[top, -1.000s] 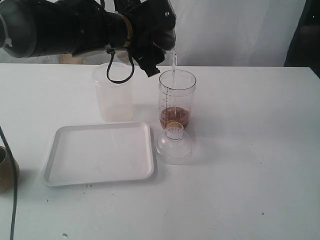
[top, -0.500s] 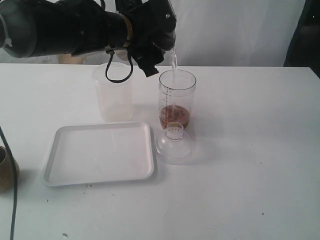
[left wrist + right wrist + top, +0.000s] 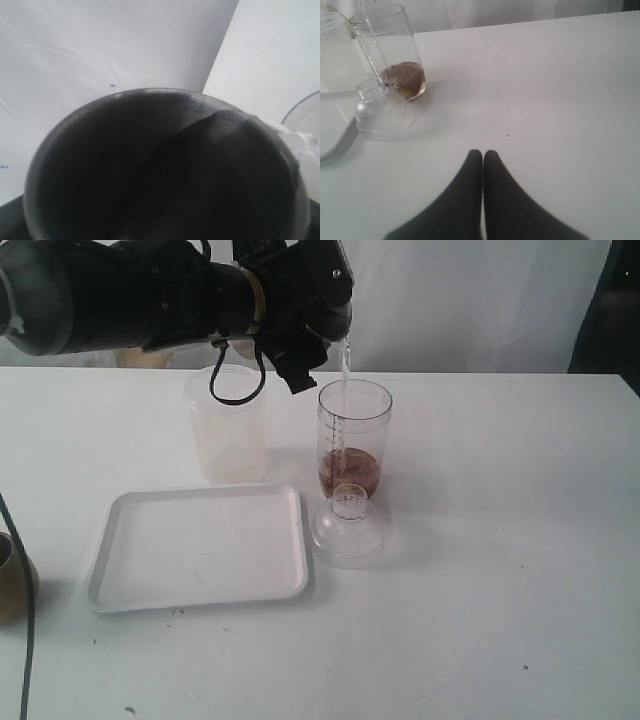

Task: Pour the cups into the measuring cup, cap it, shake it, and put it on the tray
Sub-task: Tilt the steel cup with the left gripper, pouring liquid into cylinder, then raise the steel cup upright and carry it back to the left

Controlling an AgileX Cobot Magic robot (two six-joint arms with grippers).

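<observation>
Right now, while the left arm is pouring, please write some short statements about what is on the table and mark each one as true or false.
1. A thin stream of clear liquid falls from the steel tumbler into the measuring cup. True.
2. The clear dome lid sits on top of the measuring cup. False: it lies on the table, just in front of the cup.
3. The frosted plastic cup stands inside the white tray. False: it stands on the table behind the tray.
4. The measuring cup has brownish contents at its bottom. True.
5. The right gripper is shut and holds nothing. True.
</observation>
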